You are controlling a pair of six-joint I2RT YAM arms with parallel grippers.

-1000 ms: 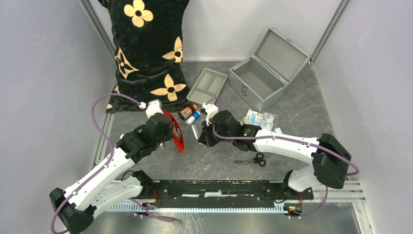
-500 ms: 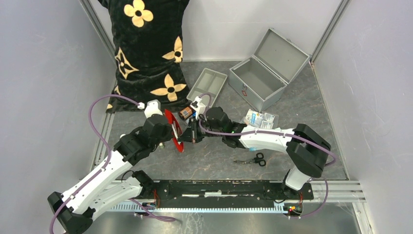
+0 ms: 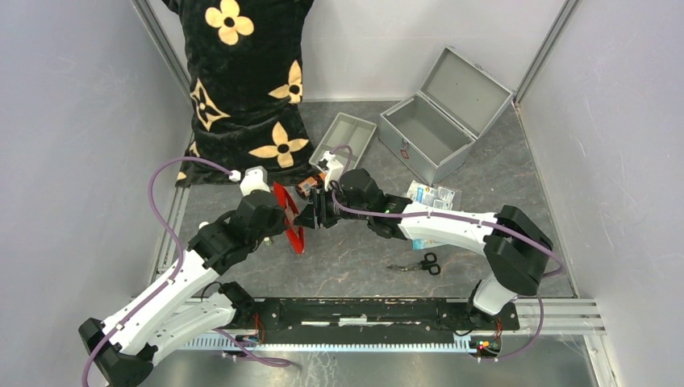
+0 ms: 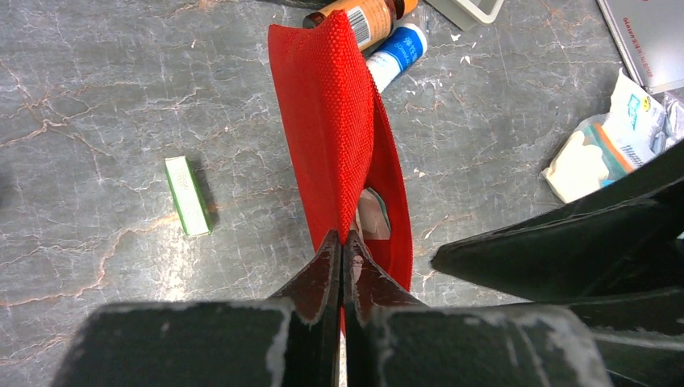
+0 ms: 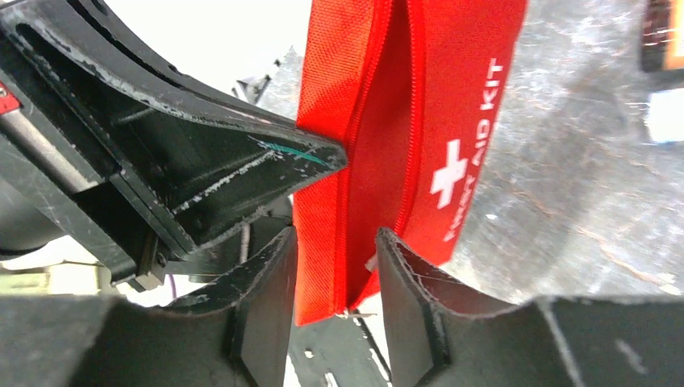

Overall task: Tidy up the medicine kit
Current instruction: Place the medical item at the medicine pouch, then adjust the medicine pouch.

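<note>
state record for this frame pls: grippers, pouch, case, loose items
left gripper: shut, pinching red pouch
right gripper: open, jaws straddling the pouch's zipper edge
medicine kit: far right, lid open, looks empty
grey tray: beside kit
loose items: scissors, orange bottle

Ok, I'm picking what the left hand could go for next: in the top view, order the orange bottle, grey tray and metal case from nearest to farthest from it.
1. bottle, just right of the left hand, which pinches the pouch.
2. tray, farther back and right.
3. case, far back right, lid open.
</note>
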